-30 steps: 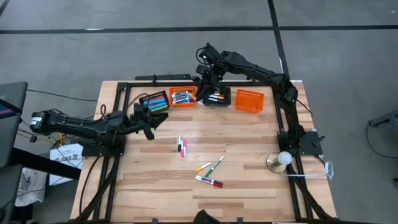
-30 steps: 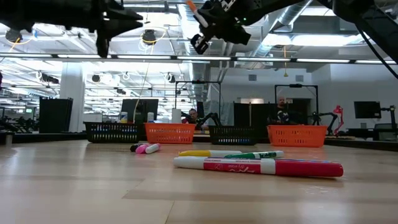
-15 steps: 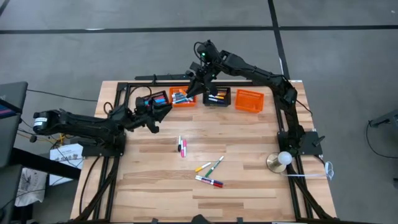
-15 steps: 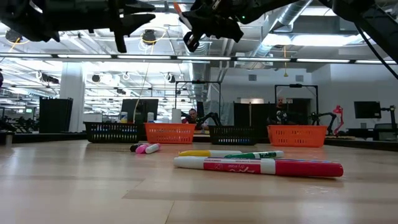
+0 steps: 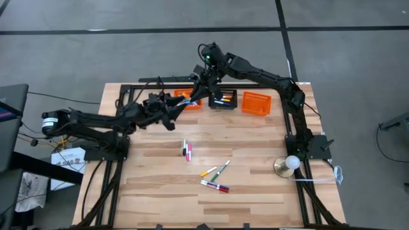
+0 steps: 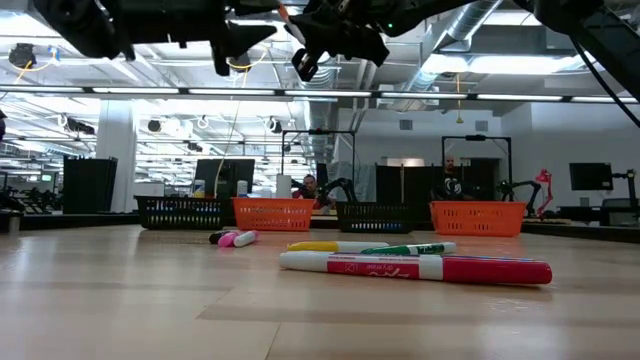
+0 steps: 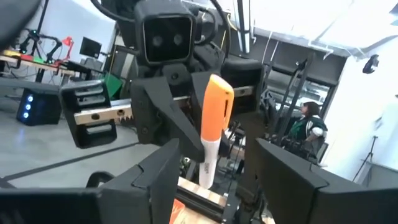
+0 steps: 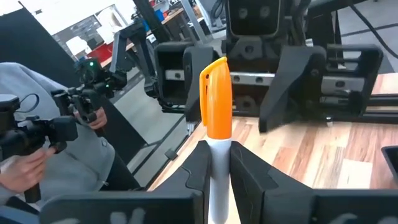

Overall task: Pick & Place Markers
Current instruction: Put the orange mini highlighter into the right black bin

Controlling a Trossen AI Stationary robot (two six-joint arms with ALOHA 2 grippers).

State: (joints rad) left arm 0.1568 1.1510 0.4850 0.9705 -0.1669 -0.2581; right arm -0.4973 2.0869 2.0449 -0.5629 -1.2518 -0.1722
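My right gripper is shut on a white marker with an orange cap, above the far-side baskets. My left gripper is open and faces it. In the left wrist view the marker stands between my left fingers, and I see no touch. More markers lie flat on the table: a pink and a black one, a yellow and a green one, and a red and white one. Some lie in the black basket. My right gripper pinches the marker's white barrel between its two fingers, below the orange cap. The marker sticks out past the fingertips, cap end foremost toward my left gripper, and is lifted clear of the table and baskets.
Baskets stand in a row along the far edge: an orange one partly under the grippers, a black one, and an orange one. A round white object on a base sits at the right edge. The near half of the table has bare wood.
My left gripper has risen and gone toward the table's far right, up to my right gripper, opening. My right gripper has carried the orange-capped marker a little toward the table's left.
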